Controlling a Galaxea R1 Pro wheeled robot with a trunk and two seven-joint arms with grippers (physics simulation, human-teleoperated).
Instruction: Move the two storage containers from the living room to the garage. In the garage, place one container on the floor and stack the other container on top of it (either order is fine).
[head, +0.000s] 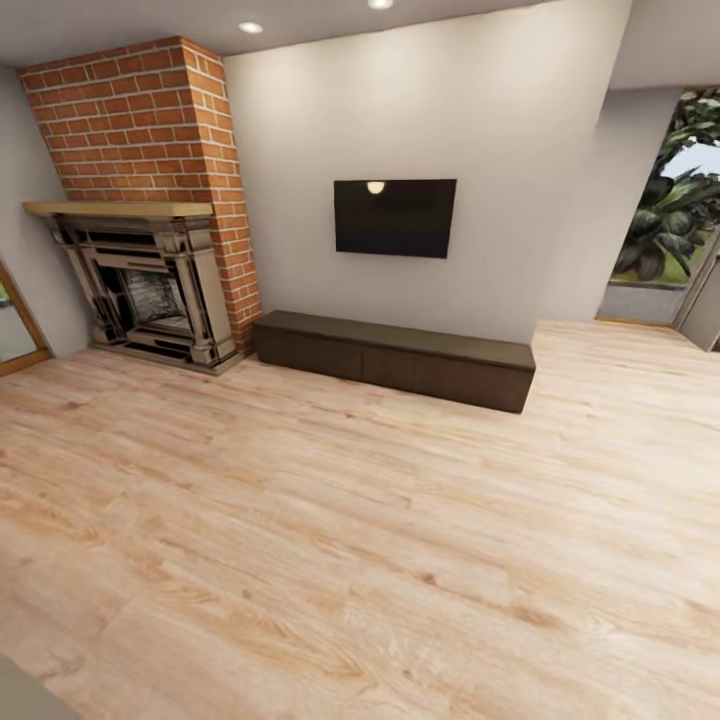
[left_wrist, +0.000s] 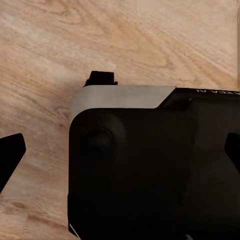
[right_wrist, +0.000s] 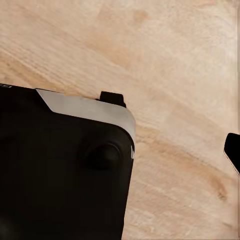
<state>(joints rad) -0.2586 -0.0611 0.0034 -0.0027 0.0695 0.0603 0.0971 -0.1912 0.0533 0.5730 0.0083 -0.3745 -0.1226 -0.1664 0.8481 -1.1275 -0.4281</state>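
Down by the robot's sides, the wrist cameras look past dark fingertips onto wood planks. In the left wrist view black fingertips poke in at the left and right edges, the lower right of the frame taken up by the robot's black base (left_wrist: 150, 170) with its pale grey rim. In the right wrist view a fingertip (right_wrist: 233, 150) shows at the right edge, with the same dark body at lower left. With two fingers wide apart in sight, the left claw is released; with only one in sight, I cannot tell whether the right claw is released or clenched; nothing orange-red shows near them.

Looking outward from the head camera, this is the living room: light wood-plank floor (head: 360, 560) across the lower frame, a long dark low cabinet (head: 395, 358) at centre against the wall, a black TV (head: 394, 217) above it, a red brick column (head: 150, 120) over a fireplace (head: 150, 295) at upper left, and greenery through an opening (head: 680, 190) at upper right.

The storage containers are not in sight here, so I cannot place them relative to either claw. I'd judge the robot is travelling or searching; how much carrying and stacking in the garage remains, I cannot say.
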